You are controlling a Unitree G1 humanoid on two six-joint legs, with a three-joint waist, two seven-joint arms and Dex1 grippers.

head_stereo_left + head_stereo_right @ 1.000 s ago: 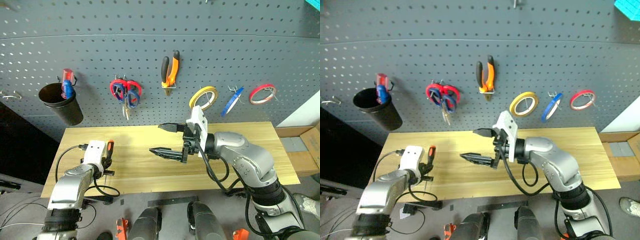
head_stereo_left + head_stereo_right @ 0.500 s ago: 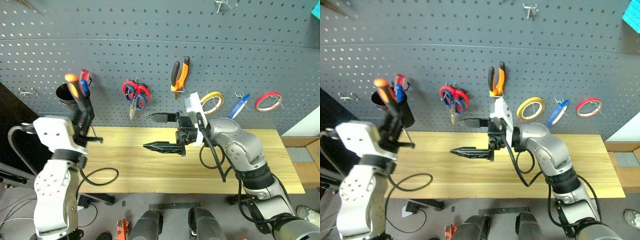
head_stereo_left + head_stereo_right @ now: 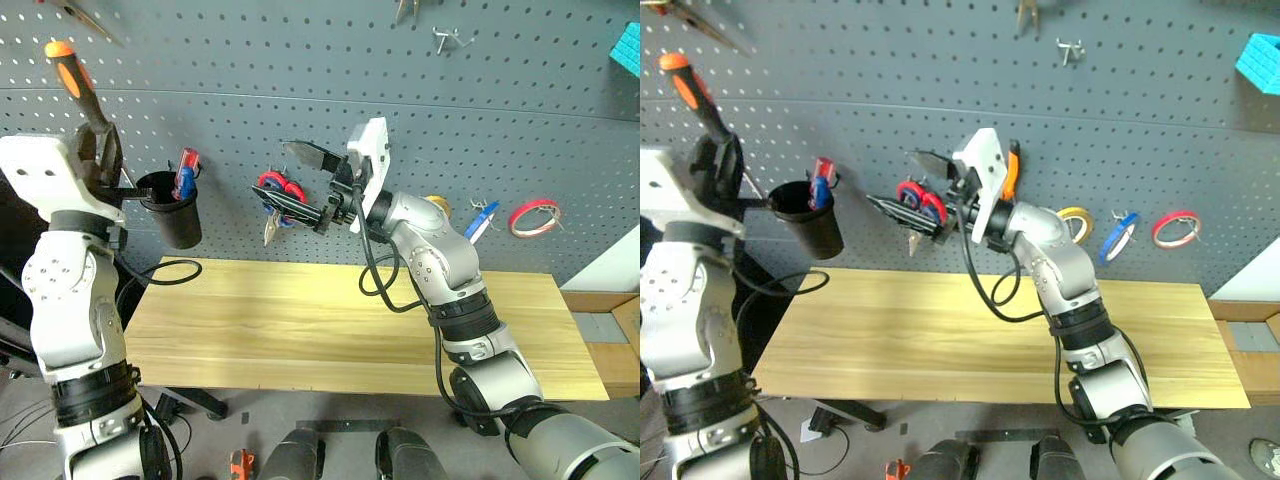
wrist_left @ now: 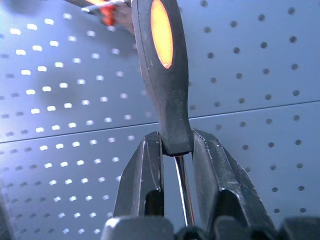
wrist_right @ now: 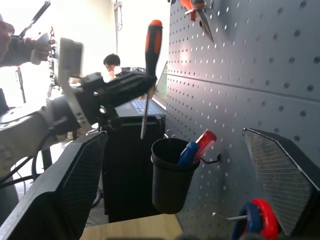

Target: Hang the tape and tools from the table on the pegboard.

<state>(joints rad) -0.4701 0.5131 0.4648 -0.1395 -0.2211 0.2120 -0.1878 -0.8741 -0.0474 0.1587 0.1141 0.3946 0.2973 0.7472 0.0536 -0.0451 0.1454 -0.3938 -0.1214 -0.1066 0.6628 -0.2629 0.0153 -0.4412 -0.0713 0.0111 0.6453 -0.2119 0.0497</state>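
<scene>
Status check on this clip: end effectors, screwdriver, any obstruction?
Left end effector shut on screwdriver, raised, handle up, beside black cup on pegboard. Right end effector open, empty, near red scissors. No obstruction seen.

Cup (image 3: 172, 206) left of scissors (image 3: 278, 194) — tapes (image 3: 529, 216) right.

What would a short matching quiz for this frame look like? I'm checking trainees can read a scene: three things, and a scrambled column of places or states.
Things:
1. screwdriver
2. red tape roll
3. right hand

States:
A. hanging on the pegboard
B. open, holding nothing
C. gripped by the left hand

Pairs: 1-C, 2-A, 3-B
</scene>
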